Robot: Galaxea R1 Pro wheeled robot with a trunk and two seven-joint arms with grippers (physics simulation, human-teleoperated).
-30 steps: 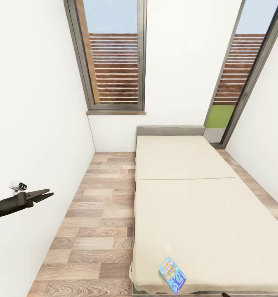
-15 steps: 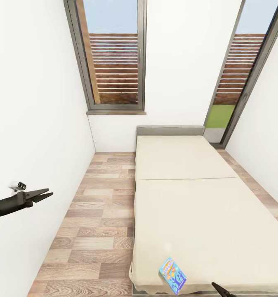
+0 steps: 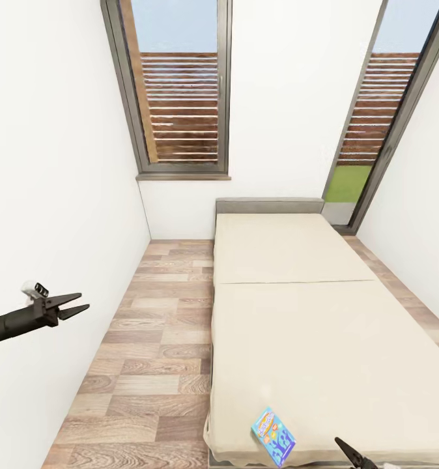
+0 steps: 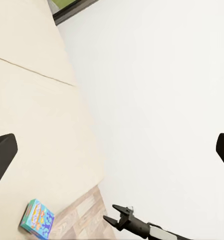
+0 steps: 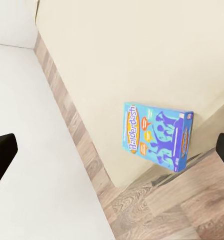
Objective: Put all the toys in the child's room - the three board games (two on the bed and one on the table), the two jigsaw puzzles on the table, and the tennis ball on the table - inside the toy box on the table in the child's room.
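The flat blue board-game box (image 3: 273,436) lies at the near left corner of the long cream bed (image 3: 311,326). Wood-plank floor (image 3: 154,352) runs alongside. Left jaws (image 3: 73,306) spread, empty; right jaws (image 3: 350,453) spread, empty.

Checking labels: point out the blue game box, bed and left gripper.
blue game box (image 5: 156,135), right wrist view, middle of its printed lid.
bed (image 3: 311,339), head view, bare cream cover.
left gripper (image 3: 76,305), head view, between its fingertips.

Matt cream cloth bed (image 3: 324,339), wood-plank floor (image 3: 154,365), glossy printed cardboard board game (image 5: 156,135)
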